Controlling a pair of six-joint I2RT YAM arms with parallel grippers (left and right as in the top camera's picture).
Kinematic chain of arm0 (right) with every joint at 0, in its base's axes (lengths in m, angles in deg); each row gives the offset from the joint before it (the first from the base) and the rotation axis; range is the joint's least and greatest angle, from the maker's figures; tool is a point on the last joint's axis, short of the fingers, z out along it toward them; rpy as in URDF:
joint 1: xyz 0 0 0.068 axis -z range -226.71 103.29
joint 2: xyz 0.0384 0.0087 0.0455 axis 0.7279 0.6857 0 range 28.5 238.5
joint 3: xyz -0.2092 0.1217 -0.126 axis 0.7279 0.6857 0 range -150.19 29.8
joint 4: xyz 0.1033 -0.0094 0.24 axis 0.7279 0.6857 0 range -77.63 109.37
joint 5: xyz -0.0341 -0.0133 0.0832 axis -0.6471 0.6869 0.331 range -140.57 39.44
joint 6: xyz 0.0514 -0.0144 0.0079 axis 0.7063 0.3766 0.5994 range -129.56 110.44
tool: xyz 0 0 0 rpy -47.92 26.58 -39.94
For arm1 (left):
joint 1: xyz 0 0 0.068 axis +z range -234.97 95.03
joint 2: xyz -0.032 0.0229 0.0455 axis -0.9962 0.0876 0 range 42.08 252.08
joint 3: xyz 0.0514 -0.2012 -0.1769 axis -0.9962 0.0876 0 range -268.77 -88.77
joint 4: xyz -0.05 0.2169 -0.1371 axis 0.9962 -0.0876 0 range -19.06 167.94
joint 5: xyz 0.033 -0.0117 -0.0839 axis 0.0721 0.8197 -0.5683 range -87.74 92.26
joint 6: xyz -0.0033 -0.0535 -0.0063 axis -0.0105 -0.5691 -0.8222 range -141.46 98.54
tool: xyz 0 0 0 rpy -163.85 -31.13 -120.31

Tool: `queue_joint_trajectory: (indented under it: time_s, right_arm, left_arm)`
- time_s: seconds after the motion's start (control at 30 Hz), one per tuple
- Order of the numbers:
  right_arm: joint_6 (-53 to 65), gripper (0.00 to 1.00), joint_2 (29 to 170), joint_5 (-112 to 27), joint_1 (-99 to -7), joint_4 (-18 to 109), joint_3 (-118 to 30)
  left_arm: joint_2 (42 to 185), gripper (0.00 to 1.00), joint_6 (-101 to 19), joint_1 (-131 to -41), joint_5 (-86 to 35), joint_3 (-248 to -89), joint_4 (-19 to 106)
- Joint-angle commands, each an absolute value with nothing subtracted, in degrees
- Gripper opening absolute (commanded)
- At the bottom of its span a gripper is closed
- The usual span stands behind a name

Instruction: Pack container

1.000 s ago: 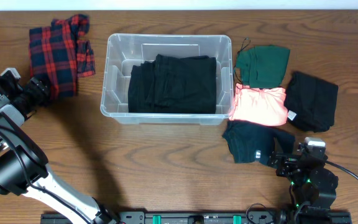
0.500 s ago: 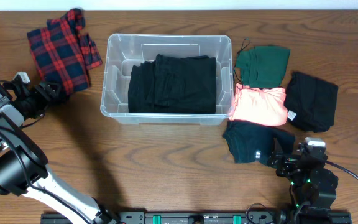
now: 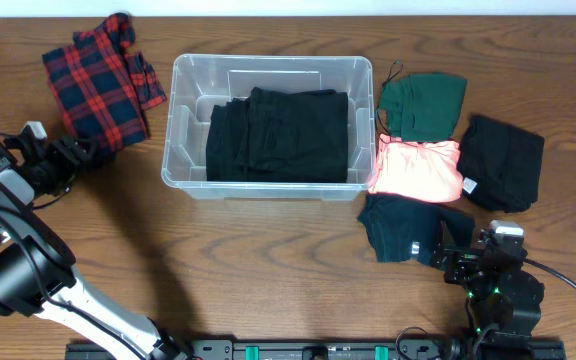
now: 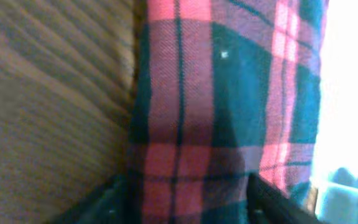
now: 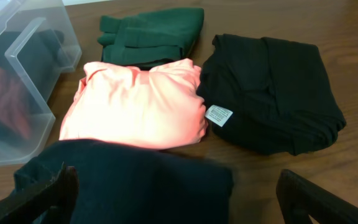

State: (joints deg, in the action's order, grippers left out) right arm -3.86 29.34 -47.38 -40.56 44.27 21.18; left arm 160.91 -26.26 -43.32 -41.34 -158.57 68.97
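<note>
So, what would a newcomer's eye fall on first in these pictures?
The clear container in the middle of the table, with folded black clothes inside, draws the eye first. Next come two bright colours: the red plaid shirt at the far left and the coral pink garment just right of the container.

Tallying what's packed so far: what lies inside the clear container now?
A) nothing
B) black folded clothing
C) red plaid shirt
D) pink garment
B: in the overhead view, black folded clothing lies in the container, while the plaid shirt and pink garment lie outside it.
</note>
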Motion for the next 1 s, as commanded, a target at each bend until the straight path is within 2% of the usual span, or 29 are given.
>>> queue_joint_trajectory:
  time_s: [0.0, 0.13, 0.3, 0.77, 0.9, 0.93, 0.97]
  right_arm:
    - [-3.16, 0.99, 28.99, -47.14, -40.34, 44.31, 21.31]
    - [-3.16, 0.99, 28.99, -47.14, -40.34, 44.29, 21.31]
    - [-3.16, 0.99, 28.99, -47.14, -40.34, 44.29, 21.31]
    - [-3.16, 0.99, 28.99, -47.14, -40.34, 44.29, 21.31]
    - [-3.16, 0.99, 28.99, -47.14, -40.34, 44.29, 21.31]
    - [-3.16, 0.99, 28.99, -47.14, -40.34, 44.31, 21.31]
    - [-3.16, 0.99, 28.99, -47.14, -40.34, 44.31, 21.31]
  left_arm:
    - [162.09, 0.45, -26.02, -42.93, -39.06, -157.89, 68.56]
    - [162.09, 0.20, -26.00, -42.73, -39.04, -157.89, 67.83]
    - [162.09, 0.06, -26.19, -41.44, -39.04, -157.89, 64.99]
    - [156.34, 0.06, -27.31, -33.58, -38.84, -157.89, 42.57]
    - [150.83, 0.07, -27.31, -33.25, -39.81, -157.89, 41.17]
    - [148.97, 0.15, -27.33, -33.29, -41.16, -157.91, 41.76]
    - [147.29, 0.30, -27.33, -33.29, -42.32, -157.91, 42.50]
